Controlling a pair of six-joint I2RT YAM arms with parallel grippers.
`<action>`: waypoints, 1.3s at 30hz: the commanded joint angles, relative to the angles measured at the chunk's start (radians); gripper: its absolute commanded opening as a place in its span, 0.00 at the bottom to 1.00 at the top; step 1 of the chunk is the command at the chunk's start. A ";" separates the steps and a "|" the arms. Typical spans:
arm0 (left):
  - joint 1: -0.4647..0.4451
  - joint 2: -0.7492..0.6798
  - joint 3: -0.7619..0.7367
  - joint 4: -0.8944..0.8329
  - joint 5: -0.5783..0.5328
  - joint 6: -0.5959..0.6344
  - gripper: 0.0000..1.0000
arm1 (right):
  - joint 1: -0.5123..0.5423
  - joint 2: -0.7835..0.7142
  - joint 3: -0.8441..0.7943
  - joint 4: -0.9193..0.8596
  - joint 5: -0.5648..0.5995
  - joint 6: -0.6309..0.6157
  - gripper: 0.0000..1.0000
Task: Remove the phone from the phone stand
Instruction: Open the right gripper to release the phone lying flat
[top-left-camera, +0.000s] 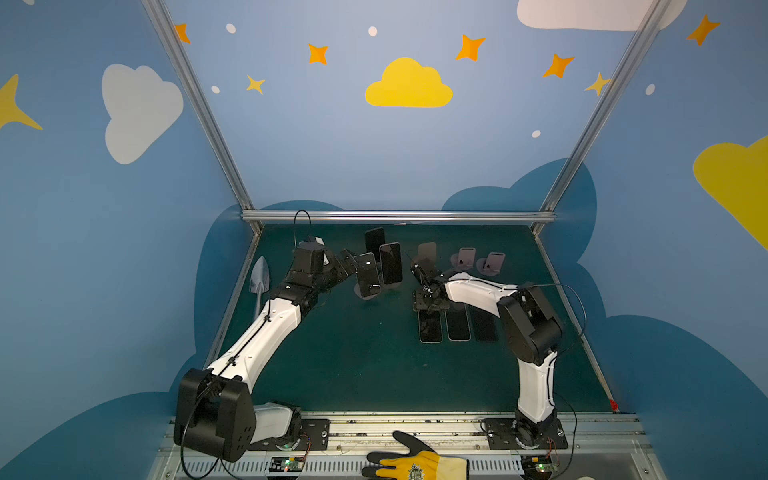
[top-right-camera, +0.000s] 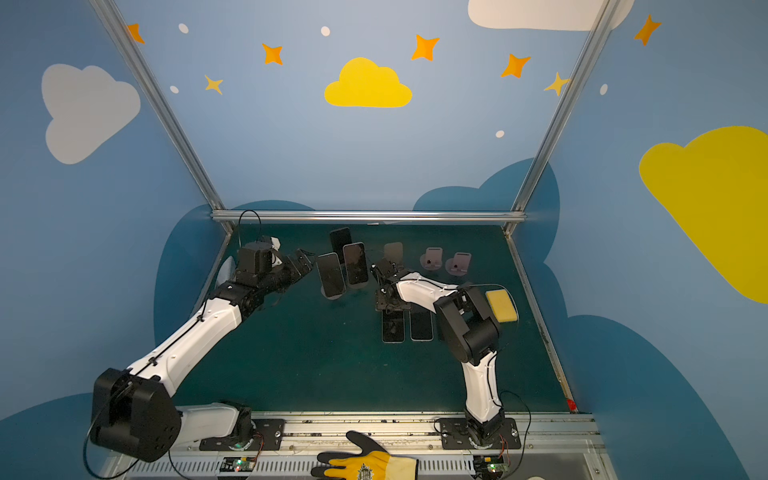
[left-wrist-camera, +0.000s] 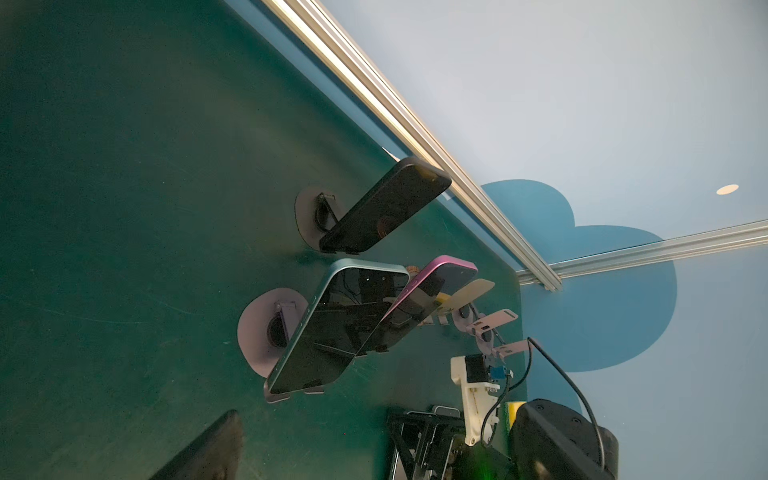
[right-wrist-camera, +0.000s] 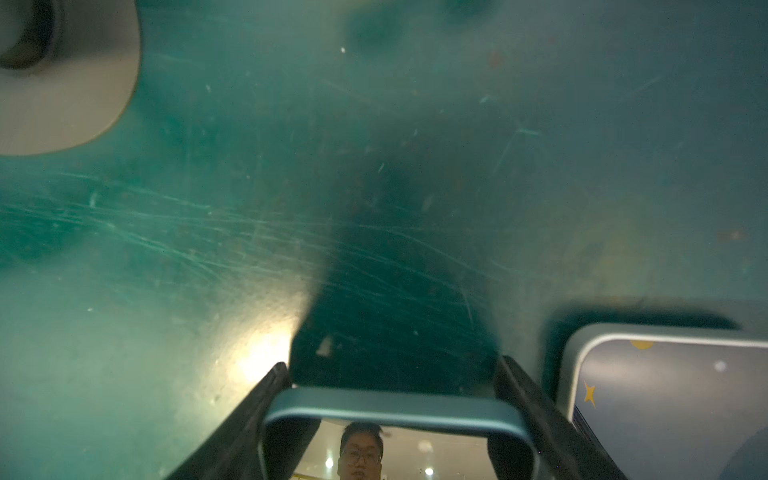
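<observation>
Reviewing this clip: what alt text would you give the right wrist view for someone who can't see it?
The right gripper holds the end of a teal-edged phone between its two dark fingers, close to a scratched green table; a face reflects in the screen. A second phone lies beside it, and a pale round stand base sits farther off.

**Headcount: six phones, six stands**

So I count six phones. Three stand upright: black phone (top-left-camera: 374, 240), pink phone (top-left-camera: 391, 264), blue phone (top-left-camera: 368, 277). Three more lie flat in a row: left flat phone (top-left-camera: 430, 329), middle flat phone (top-left-camera: 457, 327), right flat phone (top-left-camera: 484, 328). Six stands too, three loaded and three bare: beige stand (top-left-camera: 427, 251), inner pink stand (top-left-camera: 465, 257), outer pink stand (top-left-camera: 493, 262). Two robot arms: left arm (top-left-camera: 266, 336), right arm (top-left-camera: 478, 291). Singles: one glove (top-left-camera: 419, 463), one yellow sponge (top-right-camera: 501, 306), one grey trowel-looking thing (top-left-camera: 259, 274).
</observation>
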 joint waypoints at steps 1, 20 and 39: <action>0.000 -0.007 0.019 -0.012 -0.011 0.005 1.00 | -0.009 0.025 0.006 0.020 0.040 -0.002 0.72; 0.004 -0.023 0.016 -0.011 -0.011 0.001 1.00 | -0.019 0.065 0.004 0.025 0.045 -0.011 0.77; 0.030 -0.041 0.010 0.001 0.000 -0.012 1.00 | -0.018 0.004 0.064 -0.045 0.015 -0.044 0.81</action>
